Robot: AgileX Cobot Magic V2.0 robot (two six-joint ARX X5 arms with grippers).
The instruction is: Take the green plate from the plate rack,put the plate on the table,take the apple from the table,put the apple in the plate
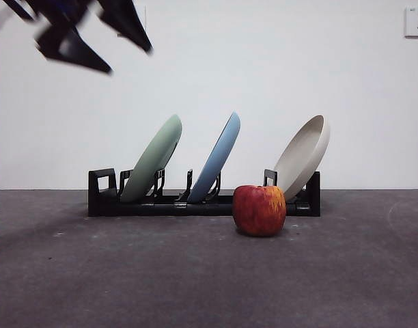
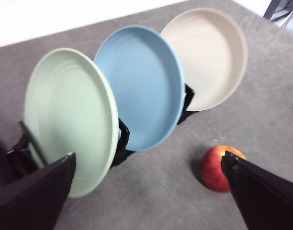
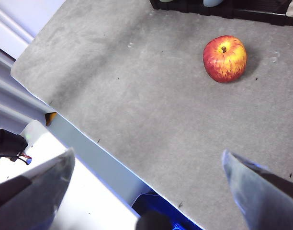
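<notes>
Front view: left gripper (image 1: pixel 120 51) high at the upper corner, jaws spread, well above green plate (image 1: pixel 152 158) leaning in plate rack (image 1: pixel 202 202) beside light blue plate (image 1: pixel 216 157) and beige plate (image 1: pixel 303 156); apple (image 1: pixel 259 210) on counter (image 1: pixel 195 273) before the rack.

Left wrist view: jaws wide apart, holding nothing; green plate upright by one jaw, apple just beside the other.

Right wrist view: right gripper (image 3: pixel 146 177) near the counter's edge, jaws spread, empty; apple well beyond them.

The table (image 1: pixel 72 287) is a dark grey, carpet-like surface. Directly on it stand 2 things: the black plate rack (image 1: pixel 103 198) toward the back wall and the apple (image 1: pixel 259 210) just before it.
</notes>
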